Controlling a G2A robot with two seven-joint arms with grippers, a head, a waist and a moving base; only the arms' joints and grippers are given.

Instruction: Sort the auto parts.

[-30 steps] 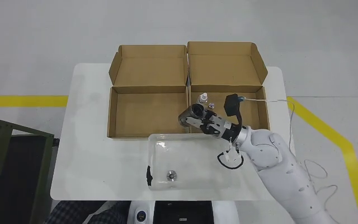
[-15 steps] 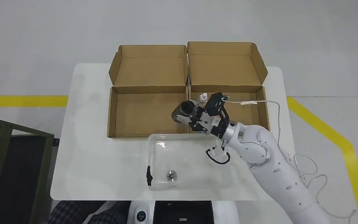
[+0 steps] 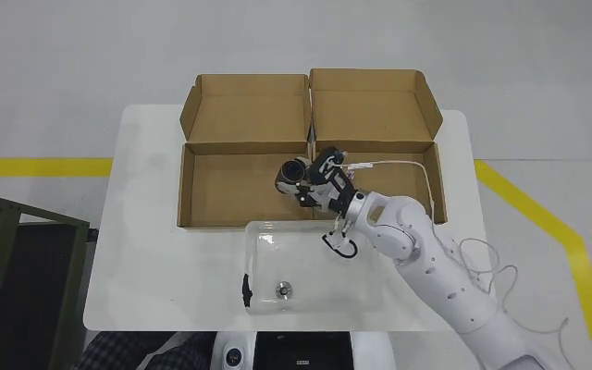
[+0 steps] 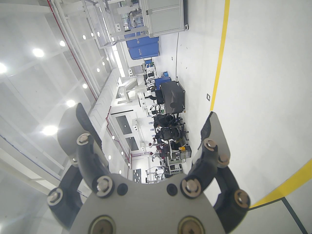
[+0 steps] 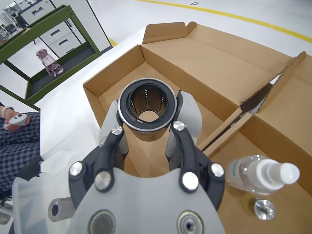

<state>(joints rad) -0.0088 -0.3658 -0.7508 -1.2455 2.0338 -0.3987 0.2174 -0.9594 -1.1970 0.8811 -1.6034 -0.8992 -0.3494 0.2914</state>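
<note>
While the right end effector (image 5: 148, 110) pinches the metal sleeve (image 3: 292, 173) above the left cardboard box (image 3: 231, 190), the placing step looks underway; next it likely needs lowering inside, then letting go.

On the counter (image 3: 139, 231), the left box (image 3: 231, 190) and right box (image 3: 412, 185) stand side by side just behind the tray (image 3: 248, 268).

my left pincer (image 4: 146, 113): both fingers (image 4: 215, 132) spread wide apart | I point out across a white floor (image 4: 268, 74) | yellow line (image 4: 220, 49) curves along it | grey framed enclosure (image 4: 156, 5) and blue cabinets (image 4: 143, 47) far off | black cart (image 4: 171, 96) nearer me | ceiling lights (image 4: 39, 52) glaring to one side
</note>
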